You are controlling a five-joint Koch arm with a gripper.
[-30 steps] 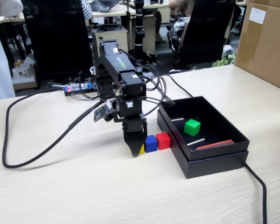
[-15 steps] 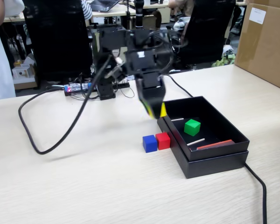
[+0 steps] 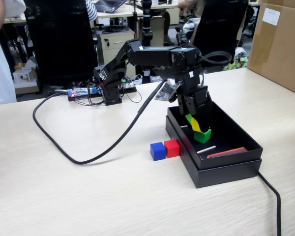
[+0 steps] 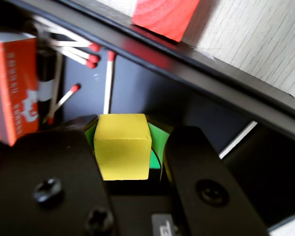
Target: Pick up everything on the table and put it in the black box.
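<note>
While the pincer clamps the yellow cube over the black box, blue cube and red cube sit on the bench.

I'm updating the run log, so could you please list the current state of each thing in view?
End effector: shut on the yellow cube, over the box.
Yellow cube: held, off the floor, above the green cube.
Green cube: resting in the box.
Blue cube: on the table, touching the red cube.
Red cube: on the table, against the box wall.
Black box: open, no lid.
</note>
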